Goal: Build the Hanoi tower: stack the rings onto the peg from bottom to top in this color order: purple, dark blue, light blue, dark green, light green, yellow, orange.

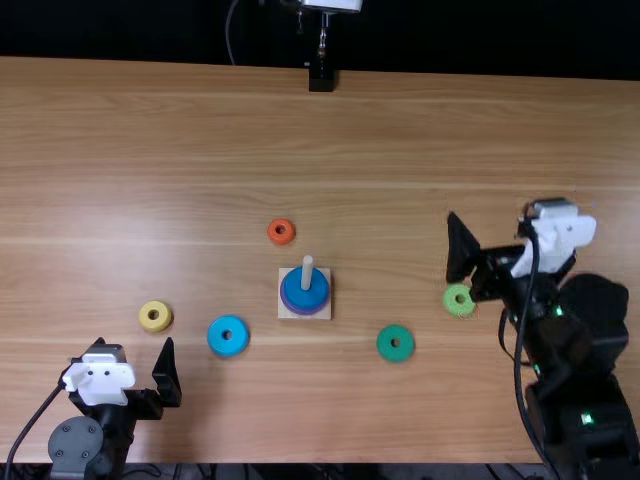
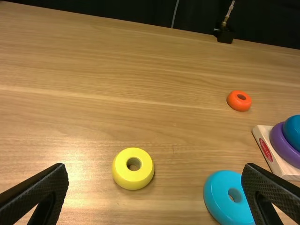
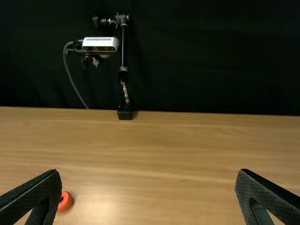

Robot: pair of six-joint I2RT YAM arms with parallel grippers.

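Well, purple ring [image 1: 285,305] and dark blue ring [image 1: 317,287] sit on peg [image 1: 307,270], blue uppermost. Light blue ring [image 1: 228,348] and yellow ring [image 1: 145,316] lie left of base [image 1: 287,311]; orange ring [image 1: 281,240] beyond; dark green ring [image 1: 386,343] and light green ring [image 1: 451,300] right. Left gripper [image 1: 134,344]: fingers spread wide, nothing held. Right gripper [image 1: 491,210]: likewise wide, empty. Red oval label [image 2: 266,149] on base's side; pale lettering, seemingly script, hard to make out.

Upright wooden peg [image 1: 307,273], dark green ring [image 1: 385,350]
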